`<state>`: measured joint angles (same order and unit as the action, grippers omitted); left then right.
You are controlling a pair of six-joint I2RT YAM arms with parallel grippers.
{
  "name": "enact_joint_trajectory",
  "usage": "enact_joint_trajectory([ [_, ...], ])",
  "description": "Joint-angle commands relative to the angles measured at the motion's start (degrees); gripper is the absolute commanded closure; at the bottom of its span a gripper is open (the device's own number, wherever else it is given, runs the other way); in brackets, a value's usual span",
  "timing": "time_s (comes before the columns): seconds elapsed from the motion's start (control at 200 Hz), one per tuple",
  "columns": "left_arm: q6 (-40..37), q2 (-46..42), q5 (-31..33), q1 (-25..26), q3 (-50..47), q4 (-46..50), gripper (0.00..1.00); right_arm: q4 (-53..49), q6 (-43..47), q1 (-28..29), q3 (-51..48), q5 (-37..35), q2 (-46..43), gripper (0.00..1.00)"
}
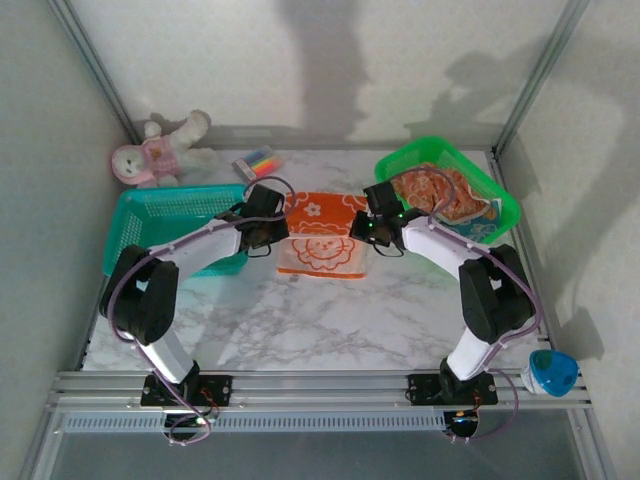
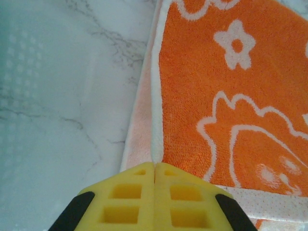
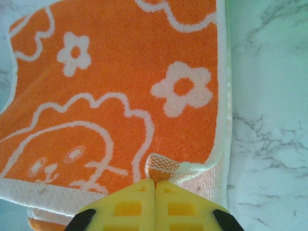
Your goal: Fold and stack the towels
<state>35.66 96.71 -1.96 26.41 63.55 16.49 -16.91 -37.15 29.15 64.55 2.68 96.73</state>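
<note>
Mid-fold on orange towel (image 1: 322,242) on tabletop (image 1: 330,320); gripping opposite side hems, left and right jaws clenched. Next likely: draw pinched edges across together, match hems, release

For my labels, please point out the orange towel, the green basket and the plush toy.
orange towel (image 1: 322,250), top view, face print
green basket (image 1: 428,143), top view, far rim
plush toy (image 1: 160,152), top view, pink body

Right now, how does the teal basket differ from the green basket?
The teal basket sits left; the green basket sits back right. The green basket holds crumpled printed towels; the teal basket's visible floor shows none. Both are mesh-walled plastic rectangles.
</note>
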Motion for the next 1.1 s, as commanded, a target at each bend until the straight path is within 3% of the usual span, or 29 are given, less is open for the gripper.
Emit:
enact_joint_trajectory([
  [0.0,1.83,-2.90,1.71,1.06,-1.88,0.26,1.00,-0.16,-0.83,0.48,-1.61,-1.13,-2.44,1.00],
  [0.556,5.20,-5.97,2.11,4.56,-5.19,0.00,1.00,-0.74,-1.39,1.64,-5.58,-1.56,-6.41,1.00],
  [1.091,4.24,-9.71,5.20,3.96,-5.70,3.58,1.00,-2.84,-4.23,4.99,-7.69,-3.25,-11.64,1.00],
])
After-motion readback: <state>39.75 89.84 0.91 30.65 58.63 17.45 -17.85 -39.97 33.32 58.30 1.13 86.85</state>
